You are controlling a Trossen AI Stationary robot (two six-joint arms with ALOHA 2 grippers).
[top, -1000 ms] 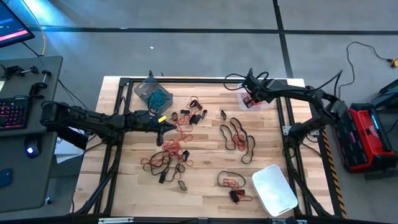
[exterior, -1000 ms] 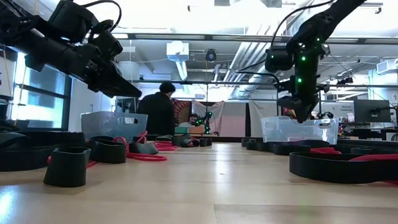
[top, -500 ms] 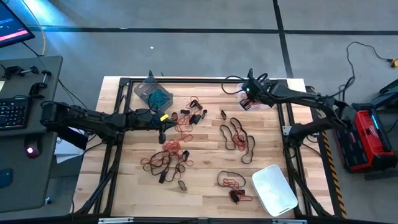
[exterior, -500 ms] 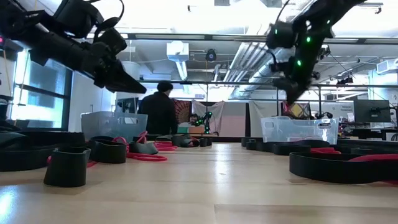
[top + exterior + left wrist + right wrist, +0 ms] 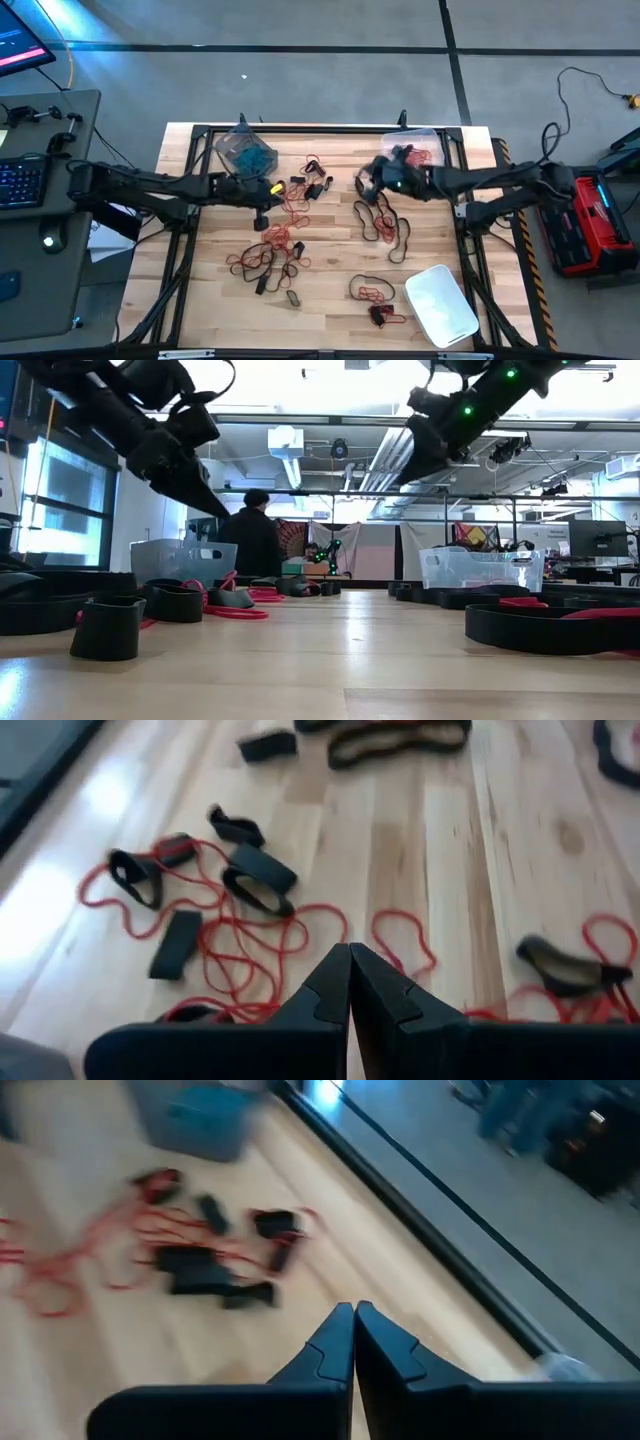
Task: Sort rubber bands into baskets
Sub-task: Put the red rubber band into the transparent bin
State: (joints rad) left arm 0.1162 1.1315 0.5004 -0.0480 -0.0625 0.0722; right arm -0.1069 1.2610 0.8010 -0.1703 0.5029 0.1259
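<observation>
your right pincer [image 5: 364,183] hangs above the middle of the surface [image 5: 330,290], fingers pressed together and gripping nothing, over the dark rubber bands [image 5: 380,222]. your left pincer [image 5: 262,207] is likewise squeezed closed and empty, above the red and black tangle [image 5: 215,910]. the baskets sit apart: grey one [image 5: 243,148] with teal bands, clear one [image 5: 425,152] with red, whitish one [image 5: 441,305] near the front

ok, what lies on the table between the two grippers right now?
High view: between the left gripper and right gripper lie red rubber bands and black ones.
</observation>
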